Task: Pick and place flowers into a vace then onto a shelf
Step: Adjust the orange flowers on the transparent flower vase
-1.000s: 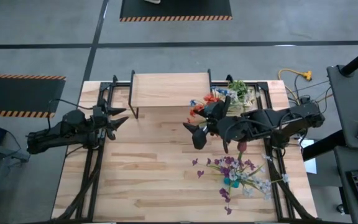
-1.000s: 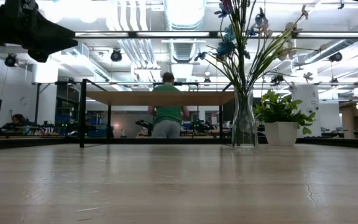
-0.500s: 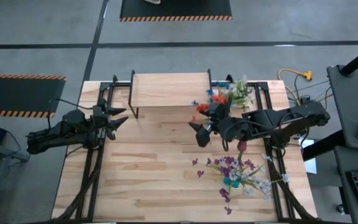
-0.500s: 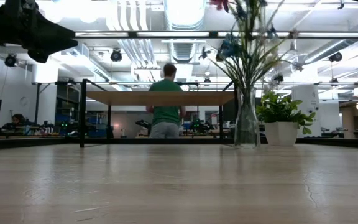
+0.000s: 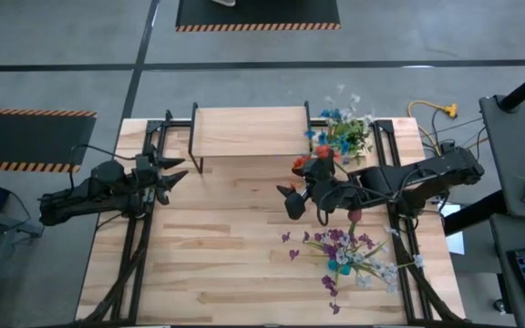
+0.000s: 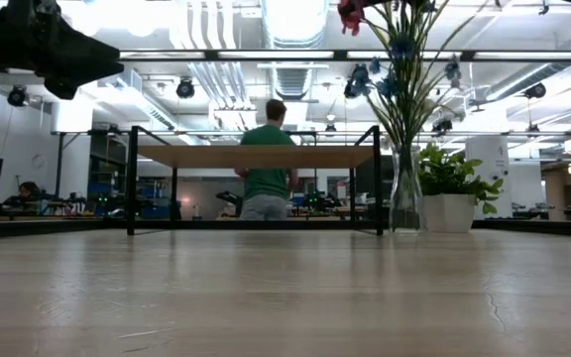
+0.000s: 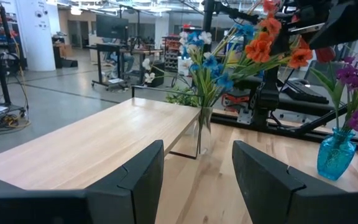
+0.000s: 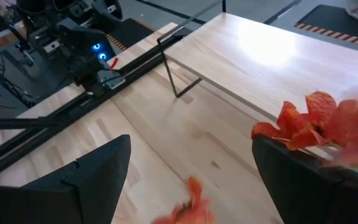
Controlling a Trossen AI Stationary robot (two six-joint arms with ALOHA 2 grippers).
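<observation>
The flowers [image 5: 334, 137], with orange, blue and white blooms, stand in a clear glass vase [image 6: 404, 203]. The vase rests by its base on the table, just right of the shelf's right legs. The shelf [image 5: 249, 130] is a low light wood board on black legs at the table's far side. My right gripper [image 5: 301, 189] is open, raised near the height of the blooms, on the near left side of the bunch. My left gripper [image 5: 173, 178] is open and waits at the table's left, facing the shelf [image 7: 104, 140] and the vase [image 7: 201, 134]. My right gripper is open with one finger [image 8: 316, 180] close under the orange blooms [image 8: 303, 121]. I cannot tell whether it touches them. The vase itself does not show in the right wrist view.
A blue vase of purple flowers [image 5: 343, 264] stands at the near right of the table. A small leafy plant in a white pot [image 6: 449, 193] sits right of the clear vase. Black frame rails run along both table sides. A person [image 6: 266, 164] stands in the room beyond.
The clear vase with its flowers has slid along the table toward the right and far edges, moving clear of the shelf's right leg, and the blooms swayed the same way. My right arm has drawn back slightly toward the right edge, with its gripper still open.
</observation>
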